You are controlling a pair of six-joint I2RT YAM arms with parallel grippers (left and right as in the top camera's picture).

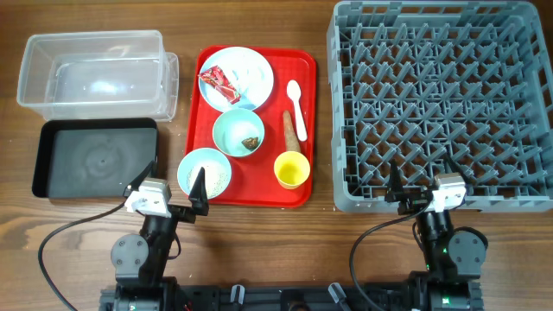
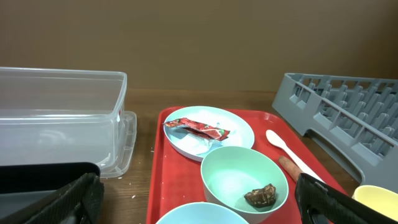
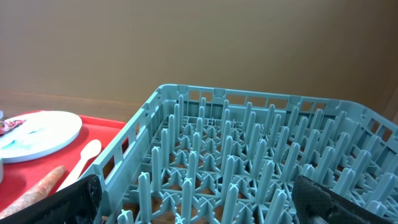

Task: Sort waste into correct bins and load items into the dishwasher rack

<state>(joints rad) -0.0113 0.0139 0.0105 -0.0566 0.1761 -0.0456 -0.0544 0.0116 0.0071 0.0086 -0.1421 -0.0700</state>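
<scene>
On the red serving tray (image 1: 298,194) a pale blue plate (image 1: 255,65) holds the red-and-white wrapper (image 1: 218,85). One blue bowl (image 1: 232,125) holds the brown lump (image 1: 251,142). A second bowl (image 1: 205,173) holds rice. The yellow cup (image 1: 292,170), white spoon (image 1: 296,105) and carrot-like stick (image 1: 289,134) lie beside them. My left gripper (image 1: 175,183) is open and empty at the near-left corner of the tray, facing the lump (image 2: 261,196). My right gripper (image 1: 423,183) is open and empty at the near edge of the grey rack (image 1: 441,104).
The clear tub (image 1: 95,73) stands at the far left, with the black tray (image 1: 95,160) in front of it. The rack (image 3: 249,155) fills the right wrist view.
</scene>
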